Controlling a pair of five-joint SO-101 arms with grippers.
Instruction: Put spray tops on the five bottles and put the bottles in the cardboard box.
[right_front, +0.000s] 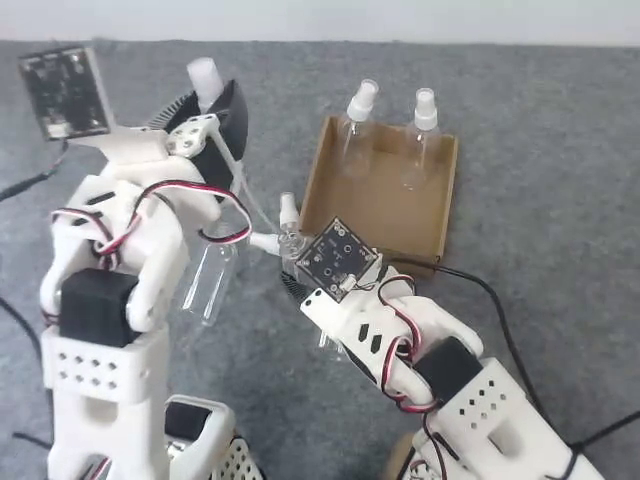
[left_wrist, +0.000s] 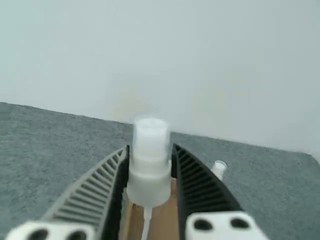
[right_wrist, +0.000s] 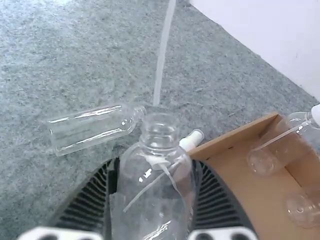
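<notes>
A white plastic spray top (left_wrist: 149, 172) with a thin dip tube is clenched tight in the left end effector (left_wrist: 150, 150) and held up off the grey carpeted tabletop (right_front: 560, 120), close to the brown cardboard box (right_front: 385, 215). An open-necked clear plastic bottle (right_wrist: 157, 135) is gripped by the right end effector (right_wrist: 156, 167) right by the box's near corner. Another uncapped clear bottle (right_wrist: 92, 127) is left lying on its side on the tabletop, and two clear bottles already fitted with spray tops (right_front: 358, 140) are parked inside the box.
</notes>
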